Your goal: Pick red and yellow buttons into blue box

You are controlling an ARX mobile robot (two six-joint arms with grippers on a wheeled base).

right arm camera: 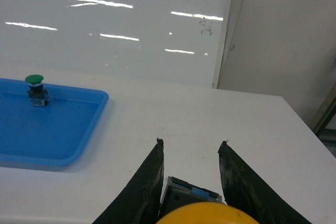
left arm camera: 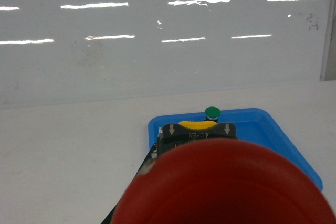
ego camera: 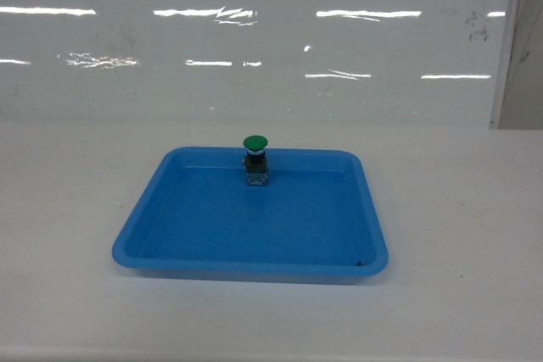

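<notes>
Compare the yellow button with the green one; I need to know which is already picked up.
The yellow button has a yellow cap, the green button a green one. The yellow button sits between the fingers of the right gripper; the green button stands upright in the blue tray. Both have domed caps over blocky bases.

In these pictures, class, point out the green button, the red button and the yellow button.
green button (ego camera: 255, 142): head view, on its domed cap.
red button (left arm camera: 226, 187): left wrist view, on its big blurred cap up close.
yellow button (right arm camera: 210, 214): right wrist view, on its cap at the bottom edge.
</notes>
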